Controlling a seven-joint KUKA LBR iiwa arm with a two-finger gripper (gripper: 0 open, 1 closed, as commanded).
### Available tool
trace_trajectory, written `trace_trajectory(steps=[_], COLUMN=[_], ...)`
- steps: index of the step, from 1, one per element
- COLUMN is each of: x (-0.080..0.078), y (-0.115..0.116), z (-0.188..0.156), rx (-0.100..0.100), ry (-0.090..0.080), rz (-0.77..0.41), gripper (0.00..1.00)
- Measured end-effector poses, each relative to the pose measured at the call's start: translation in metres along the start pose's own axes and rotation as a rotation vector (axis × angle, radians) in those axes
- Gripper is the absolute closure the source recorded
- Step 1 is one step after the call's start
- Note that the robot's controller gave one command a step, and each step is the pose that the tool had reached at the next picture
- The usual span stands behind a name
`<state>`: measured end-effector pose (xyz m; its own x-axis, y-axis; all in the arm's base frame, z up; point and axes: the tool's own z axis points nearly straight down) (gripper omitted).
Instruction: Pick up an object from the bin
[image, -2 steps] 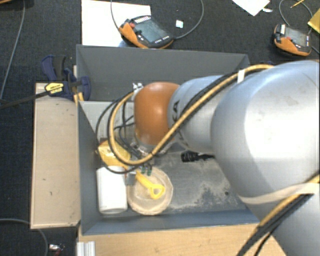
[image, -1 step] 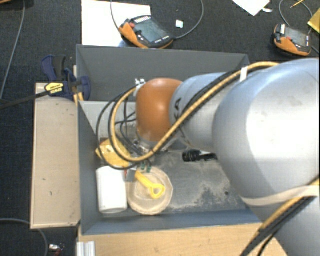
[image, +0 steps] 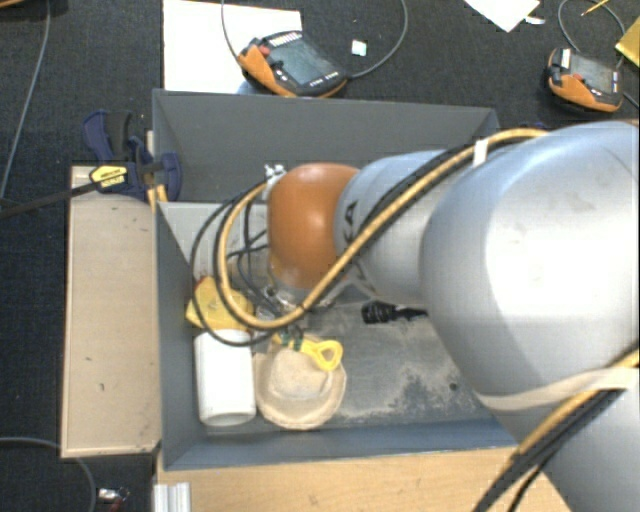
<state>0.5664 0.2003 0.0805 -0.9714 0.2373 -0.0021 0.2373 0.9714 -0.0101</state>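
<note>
By the bin's (image: 330, 135) left wall lies a yellow piece (image: 208, 305), with a white cylinder (image: 225, 378) in the near-left corner. The gripper (image: 272, 298) hangs just beside the yellow piece; spread or pressed together, I cannot tell. Rightward lie a pale round dish (image: 298, 388) and a black piece (image: 385, 313).

White cup (image: 225, 385); tan dish (image: 298, 392); yellow ring (image: 325, 352); grey bin (image: 330, 130).

Your bin (image: 330, 130), near-left corner: cylinder (image: 225, 378) lay just left of dish (image: 298, 395); tag (image: 322, 352) sat on dish's far rim
</note>
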Motion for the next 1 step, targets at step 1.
trace_trajectory(steps=[1], x=[0.0], y=[0.0], z=[0.0], rx=[0.0], ry=[0.0], rz=[0.001], gripper=[1.0])
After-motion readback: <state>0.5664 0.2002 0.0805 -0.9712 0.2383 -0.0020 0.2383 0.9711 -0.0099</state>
